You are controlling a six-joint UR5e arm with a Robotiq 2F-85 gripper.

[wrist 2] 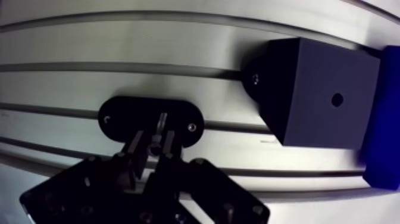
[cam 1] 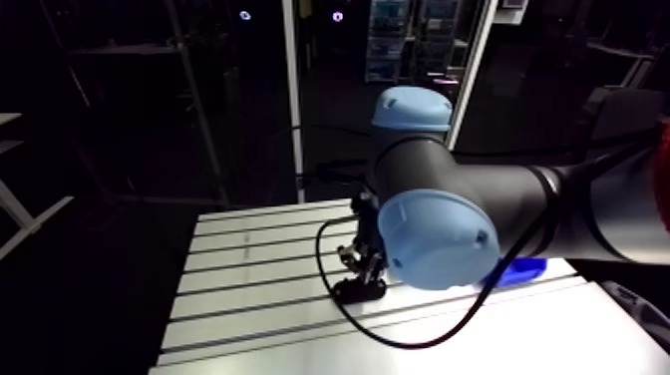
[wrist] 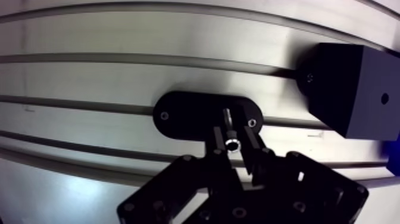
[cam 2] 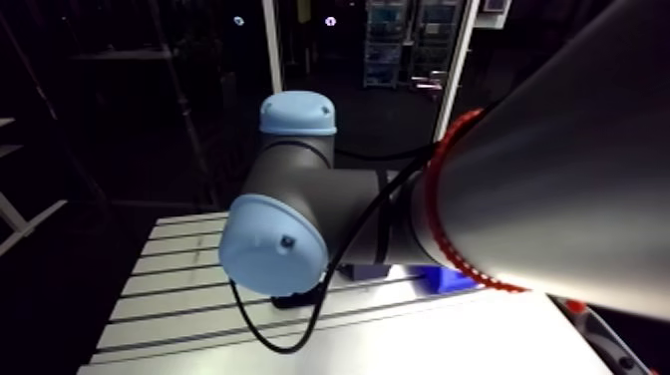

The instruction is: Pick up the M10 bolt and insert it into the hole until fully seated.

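The M10 bolt (wrist: 230,128) stands between the open gripper (wrist: 234,148) fingers beside the black block (wrist: 348,89); gripping, lifting and alignment with the block's hole (wrist: 384,98) are judged due next.

The arm view rides the upper link and looks down and forward past the arm's own joints at the bench (cam 1: 249,289) from well back; in the right eye the arm blocks much of it. The wrist view looks steeply down past the end effector (wrist: 234,146) (a bolt (wrist: 229,122) between its fingers), close above the bench. Both share the slotted surface and the black oval plate (wrist: 190,116).
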